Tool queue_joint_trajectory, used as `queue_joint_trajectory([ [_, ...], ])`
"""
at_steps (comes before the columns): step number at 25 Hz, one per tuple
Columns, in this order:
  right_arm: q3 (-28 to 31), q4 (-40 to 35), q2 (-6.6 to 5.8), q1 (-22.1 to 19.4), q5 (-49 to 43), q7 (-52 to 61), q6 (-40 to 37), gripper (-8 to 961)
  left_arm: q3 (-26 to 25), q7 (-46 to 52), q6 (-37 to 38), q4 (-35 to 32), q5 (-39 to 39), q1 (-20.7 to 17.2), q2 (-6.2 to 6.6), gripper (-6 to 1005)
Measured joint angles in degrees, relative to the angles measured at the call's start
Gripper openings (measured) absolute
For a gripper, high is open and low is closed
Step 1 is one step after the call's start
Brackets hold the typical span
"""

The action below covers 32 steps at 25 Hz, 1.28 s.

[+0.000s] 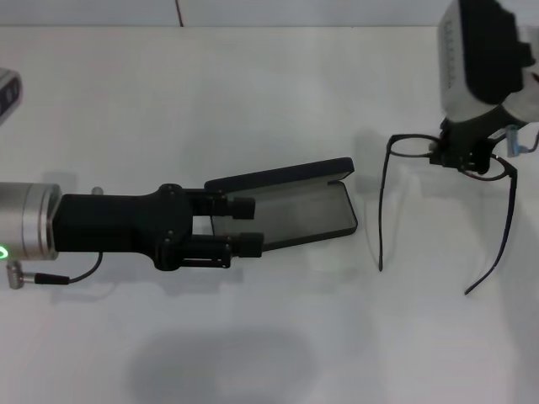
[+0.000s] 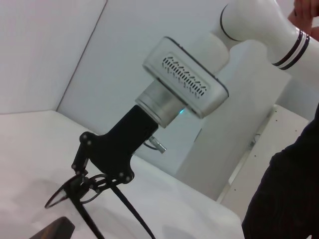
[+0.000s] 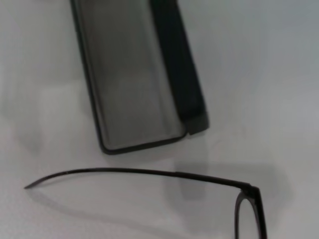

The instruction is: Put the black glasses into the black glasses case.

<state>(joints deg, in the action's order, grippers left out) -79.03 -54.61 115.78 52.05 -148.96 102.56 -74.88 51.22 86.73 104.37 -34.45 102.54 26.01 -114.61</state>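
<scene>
Right gripper (image 1: 461, 157) pinches the glasses (image 1: 410, 148) by the bridge (arms unfolded), seemingly raised; left gripper (image 1: 244, 225), fingers spread, at the open case (image 1: 316, 206).

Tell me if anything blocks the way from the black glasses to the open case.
Nothing visible does. The right gripper holds the black glasses at the bridge; only bare table separates them from the open black glasses case. The left gripper sits at the case's far end.

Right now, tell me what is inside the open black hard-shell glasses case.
Only grey lining shows inside the black hard-shell glasses case. The left gripper covers its near end. The thin black-framed glasses hang outside, shut in the right gripper.
</scene>
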Motion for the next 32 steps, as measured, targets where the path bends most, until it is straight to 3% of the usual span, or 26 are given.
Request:
queue_joint_trajectory([
  [5, 7.7, -6.8, 0.01, -3.8, 1.3, 0.0, -4.4, 118, -0.4, -0.1, 0.3, 0.0, -1.2, 0.3, 0.0, 544],
  [13, 24.9, -8.0, -1.01, -6.7, 9.2, -2.0, -14.4, 115, -0.7, -2.3, 0.4, -0.1, -13.9, 1.0, -0.74, 529],
  [15, 27.7, -7.2, -1.88, -7.3, 12.9, -2.6, -17.0, 115, -0.5, -4.6, 0.5, -0.1, -14.9, 2.0, -1.25, 525],
  [18, 30.4, -2.9, -4.46, -7.6, 20.1, -3.4, -21.1, 115, -0.4, -6.8, 0.6, 0.1, -14.7, 4.0, -1.81, 520],
  [20, 30.6, 1.1, -6.06, -7.6, 24.3, -4.1, -22.7, 115, -0.4, -8.2, 0.5, 0.4, -14.7, 5.2, -2.27, 437],
  [23, 30.7, 5.8, -7.26, -7.5, 28.4, -5.7, -24.6, 115, -0.4, -10.2, -0.2, 0.7, -14.6, 7.0, -2.92, 312],
  [26, 30.7, 8.3, -7.05, -7.4, 29.9, -7.0, -26.1, 115, -0.3, -11.7, -1.7, 1.9, -14.5, 8.9, -3.06, 214],
  [32, 30.8, 10.0, -5.01, -7.1, 30.8, -6.8, -27.2, 115, -0.6, -13.8, -3.7, 5.4, -15.1, 12.0, -4.08, 47],
])
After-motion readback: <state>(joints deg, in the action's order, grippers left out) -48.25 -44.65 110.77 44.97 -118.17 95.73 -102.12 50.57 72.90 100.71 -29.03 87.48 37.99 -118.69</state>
